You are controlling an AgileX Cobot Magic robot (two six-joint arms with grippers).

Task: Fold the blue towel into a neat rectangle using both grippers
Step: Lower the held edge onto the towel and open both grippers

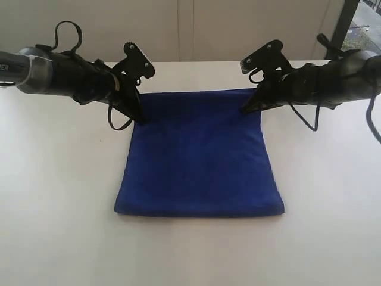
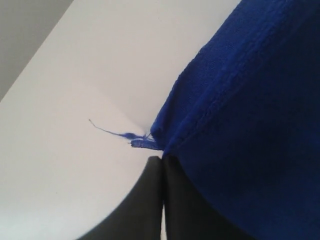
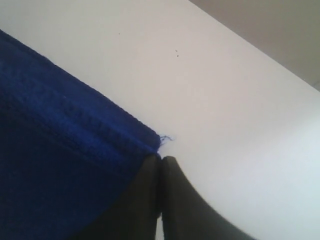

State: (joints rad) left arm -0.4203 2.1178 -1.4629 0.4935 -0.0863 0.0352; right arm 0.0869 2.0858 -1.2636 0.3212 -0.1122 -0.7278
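The blue towel [image 1: 199,161] is held up at its far edge by both my grippers, its near part on the white table [image 1: 59,208], as a doubled rectangle, with its rounded fold along the near edge. My left gripper [image 1: 143,121] is at the towel's far left corner. In the left wrist view that gripper [image 2: 162,157] is shut, and the towel [image 2: 250,100] narrows into its tips, with a frayed thread beside them. My right gripper [image 1: 244,110] is at the far right corner. Its wrist view shows the gripper [image 3: 160,159] shut, with the towel [image 3: 50,150] corner ending at the tips.
The white table stretches bare to the left, right and front of the towel. A pale wall runs behind the table's far edge [image 1: 190,61]. A dark window frame [image 1: 342,24] stands at the back right.
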